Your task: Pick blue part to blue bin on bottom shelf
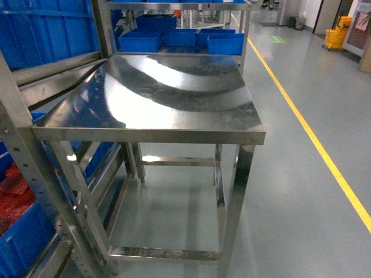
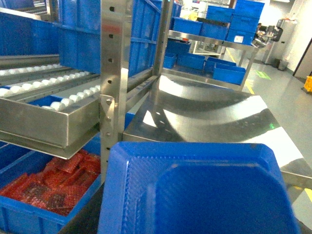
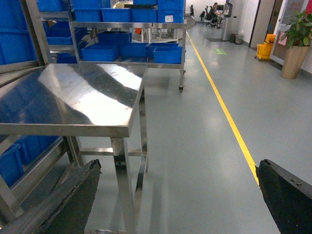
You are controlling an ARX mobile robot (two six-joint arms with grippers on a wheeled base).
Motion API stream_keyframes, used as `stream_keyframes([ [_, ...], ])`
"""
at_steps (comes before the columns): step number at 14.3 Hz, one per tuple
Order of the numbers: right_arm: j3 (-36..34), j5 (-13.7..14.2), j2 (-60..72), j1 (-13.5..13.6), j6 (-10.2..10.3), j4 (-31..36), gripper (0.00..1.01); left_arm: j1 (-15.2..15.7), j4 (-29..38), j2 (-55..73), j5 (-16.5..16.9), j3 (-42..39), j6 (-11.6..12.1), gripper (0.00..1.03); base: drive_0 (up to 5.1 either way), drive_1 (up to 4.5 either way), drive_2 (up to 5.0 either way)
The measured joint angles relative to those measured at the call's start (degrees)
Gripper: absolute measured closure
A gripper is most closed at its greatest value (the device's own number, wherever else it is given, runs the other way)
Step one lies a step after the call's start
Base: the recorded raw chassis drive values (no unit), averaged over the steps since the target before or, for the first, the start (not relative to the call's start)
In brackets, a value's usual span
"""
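The blue part [image 2: 204, 190] fills your left wrist view (left claw hidden, grip unclear); your right claw [image 3: 180, 195] hangs released beside the tabletop [image 3: 73, 97].

A bare steel bench [image 1: 174, 98] is seen ahead, flanked on the left by a rack [image 1: 23, 150] with blue bins [image 1: 23, 237]; a yellow floor line [image 1: 313, 139] is seen at right.

Steel surface [image 1: 156, 98] with a bare, reflective top, standing on a grey floor [image 1: 290, 197] marked by a yellow line [image 1: 307, 130]. At left, a higher shelf [image 2: 44, 124] of the rack carries white roller tracks [image 2: 53, 87]; a blue bin [image 2: 29, 214] of red parts [image 2: 53, 183] sits below it.
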Motion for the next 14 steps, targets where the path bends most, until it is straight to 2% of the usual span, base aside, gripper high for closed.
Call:
stream_keyframes([
  [14, 0.0, 0.0, 0.0, 0.0, 0.0, 0.1, 0.03, 0.0, 0.1, -0.2, -0.2, 0.0, 0.0, 0.60, -4.9, 2.65, 2.2],
])
